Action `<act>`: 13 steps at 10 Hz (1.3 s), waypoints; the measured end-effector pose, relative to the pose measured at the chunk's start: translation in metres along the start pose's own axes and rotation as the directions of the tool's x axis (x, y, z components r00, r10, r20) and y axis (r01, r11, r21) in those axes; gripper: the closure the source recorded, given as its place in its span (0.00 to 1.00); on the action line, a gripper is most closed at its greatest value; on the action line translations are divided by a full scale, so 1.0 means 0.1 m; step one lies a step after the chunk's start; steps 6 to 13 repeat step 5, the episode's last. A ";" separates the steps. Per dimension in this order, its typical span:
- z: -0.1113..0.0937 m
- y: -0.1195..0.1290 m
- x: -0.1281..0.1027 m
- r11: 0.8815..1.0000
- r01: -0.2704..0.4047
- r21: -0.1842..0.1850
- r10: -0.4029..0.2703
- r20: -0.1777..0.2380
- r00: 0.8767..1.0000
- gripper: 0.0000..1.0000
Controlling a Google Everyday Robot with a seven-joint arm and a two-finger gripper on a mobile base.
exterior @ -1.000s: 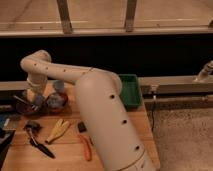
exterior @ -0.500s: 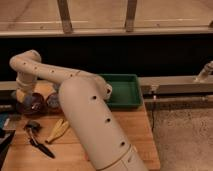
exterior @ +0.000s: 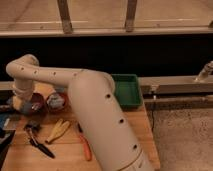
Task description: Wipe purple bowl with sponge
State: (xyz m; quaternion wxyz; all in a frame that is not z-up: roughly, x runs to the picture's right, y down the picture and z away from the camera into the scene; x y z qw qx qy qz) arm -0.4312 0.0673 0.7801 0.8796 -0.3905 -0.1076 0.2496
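Observation:
The purple bowl point(exterior: 37, 105) sits at the far left of the wooden table, dark inside, with its left part covered by my arm. My gripper point(exterior: 20, 100) hangs down from the bent wrist right at the bowl's left rim. A pale yellowish patch just below the wrist is part of the gripper itself. I cannot make out the sponge.
A reddish bowl point(exterior: 57, 101) with a pale inside stands just right of the purple one. A green tray point(exterior: 126, 90) lies at the table's back right. Black pliers point(exterior: 38, 142), yellow-handled pliers point(exterior: 58, 130) and an orange-handled tool point(exterior: 84, 146) lie in front. My thick arm crosses the table.
The arm has swung further left, and the wrist and gripper have shifted left and slightly down along the purple bowl. The bowls and tools have stayed put.

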 end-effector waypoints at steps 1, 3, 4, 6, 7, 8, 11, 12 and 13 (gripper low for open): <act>-0.04 -0.06 0.04 1.000 -0.017 0.014 0.017 -0.009 1.000 1.00; -0.14 -0.36 0.12 0.997 -0.055 0.059 0.057 -0.035 0.998 1.00; -0.18 -0.50 0.14 0.995 -0.068 0.079 0.071 -0.046 0.996 1.00; -0.19 -0.56 0.11 0.994 -0.066 0.091 0.071 -0.056 0.996 1.00; -0.19 -0.56 0.11 0.994 -0.066 0.091 0.071 -0.056 0.996 1.00; -0.19 -0.56 0.11 0.994 -0.066 0.091 0.071 -0.056 0.996 1.00; -0.19 -0.56 0.11 0.994 -0.066 0.091 0.071 -0.056 0.996 1.00; -0.19 -0.56 0.11 0.994 -0.066 0.091 0.071 -0.056 0.996 1.00; -0.19 -0.56 0.11 0.994 -0.066 0.091 0.071 -0.056 0.996 1.00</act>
